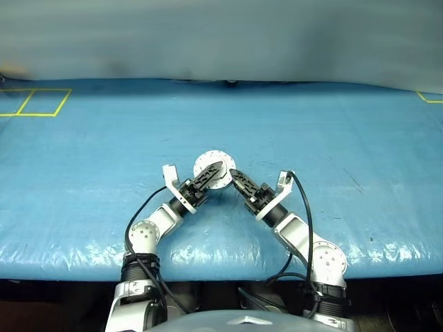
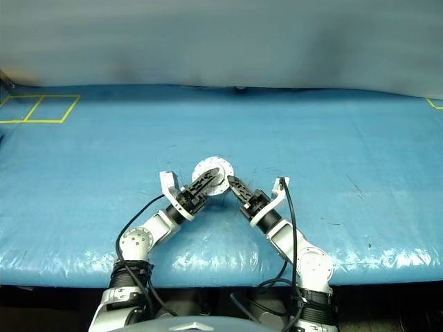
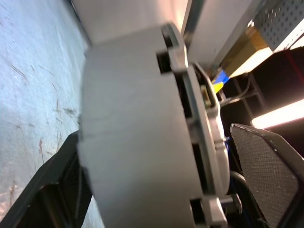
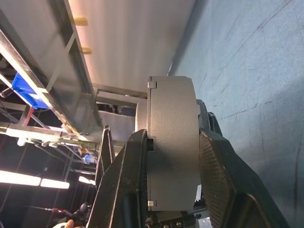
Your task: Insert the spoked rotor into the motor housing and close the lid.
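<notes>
The motor housing [image 1: 213, 168] is held on edge just above the blue table, its pale round face with small holes turned toward the head camera. My right gripper [image 1: 236, 178] is shut on its grey rim, with the fingers [image 4: 127, 180] pressed on both flat sides of the housing [image 4: 173, 142]. My left gripper [image 1: 212, 174] is open and straddles the housing [image 3: 137, 137]; one finger [image 3: 266, 166] stands apart from it. The lid [image 3: 209, 128] lies as a thin ring against the housing. The spoked rotor is hidden.
The blue tarp-covered table [image 1: 332, 138] stretches wide on all sides of the grippers. Yellow taped squares [image 1: 34, 102] mark its far left corner, and another yellow mark [image 1: 430, 98] sits at the far right. A grey wall rises behind the table.
</notes>
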